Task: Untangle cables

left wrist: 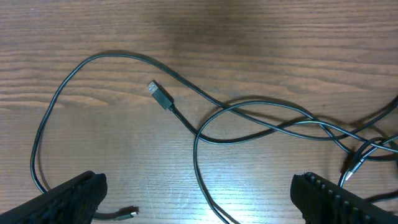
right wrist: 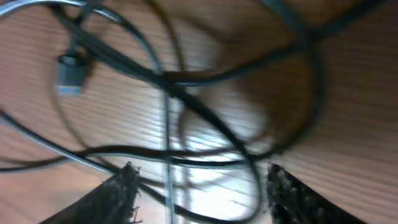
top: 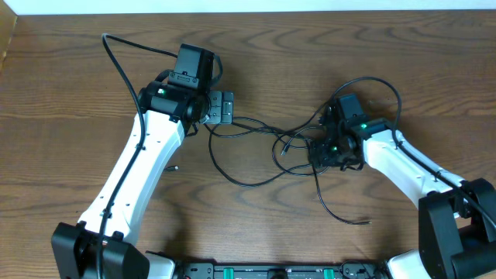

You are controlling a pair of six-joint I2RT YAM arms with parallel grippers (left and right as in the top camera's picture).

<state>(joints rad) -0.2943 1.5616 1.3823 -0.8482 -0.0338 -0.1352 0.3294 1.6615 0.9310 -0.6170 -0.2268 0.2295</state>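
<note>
The cables (top: 256,184) lie as thin dark strands in loose, crossing loops on the wooden table (top: 62,93). They are densest right under the right gripper (top: 325,153) and spread away from it toward the left gripper (top: 219,108). One loose end (top: 364,222) trails near the right gripper on the side toward the robot's base. The right gripper sits low over the knot, its fingers (right wrist: 118,196) spread apart with several blurred strands running between them, closed on none. The left gripper is well apart from the right one and released, its fingers (left wrist: 68,199) wide, with a loop and a USB plug (left wrist: 160,94) on the table ahead of it.
</note>
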